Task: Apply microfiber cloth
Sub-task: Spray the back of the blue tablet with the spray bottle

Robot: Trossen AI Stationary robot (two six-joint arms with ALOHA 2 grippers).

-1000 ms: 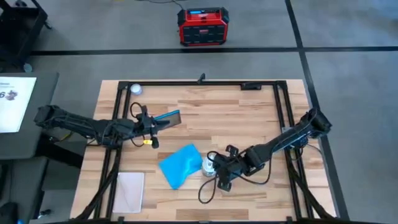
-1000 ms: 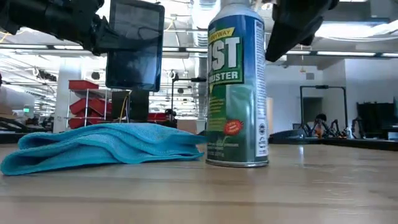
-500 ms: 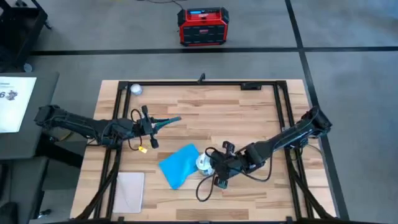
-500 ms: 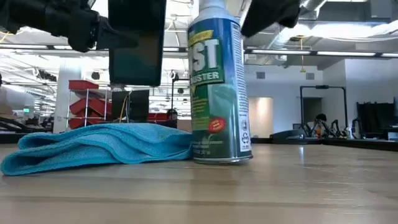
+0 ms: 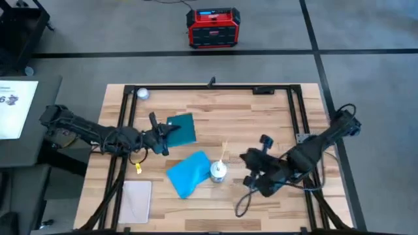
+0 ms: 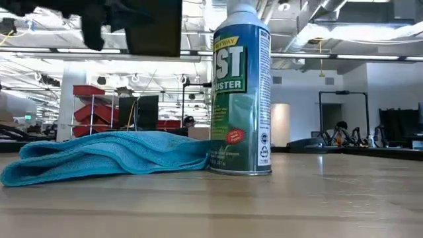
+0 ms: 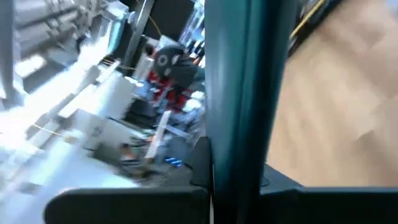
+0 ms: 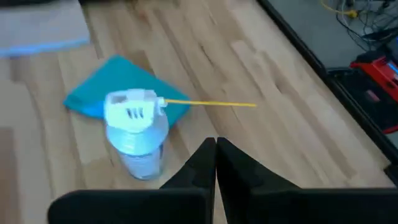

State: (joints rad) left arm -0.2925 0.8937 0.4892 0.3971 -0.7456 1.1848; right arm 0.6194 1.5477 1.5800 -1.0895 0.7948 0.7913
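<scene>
The sky-blue microfiber cloth [image 5: 189, 173] lies folded on the wooden table [image 5: 261, 117], also in the low view [image 6: 109, 155] and the right wrist view [image 8: 121, 78]. A spray can [image 5: 217, 172] with a yellow straw stands upright against the cloth's right side [image 6: 241, 99]. My left gripper [image 5: 163, 133] is shut on a dark teal tablet [image 5: 182, 128] above the table's left half. My right gripper [image 5: 249, 171] is shut, holds nothing, and hovers to the right of the can [image 8: 138, 134]. My left gripper pinches the tablet between its two fingers at the edge facing the table's left [image 5: 171, 131]. The fingers reach in about level from the left. The tablet is lifted clear of the table [image 6: 155, 26], its broad face toward the high camera. In the wrist view the tablet [image 7: 239, 93] runs out from between the fingers.
A pale grey-white sheet [image 5: 136, 201] lies at the near left corner. A small white ball [image 5: 142, 93] sits at the far left corner. Black frame rails [image 5: 297, 117] run along the table's sides. A red device [image 5: 212, 27] stands on the floor beyond.
My right gripper has drawn back from the can toward the table's right edge; the can shifted a little against the cloth and stands upright. My left gripper has rolled and risen, turning the tablet from edge-on to broad face up.
</scene>
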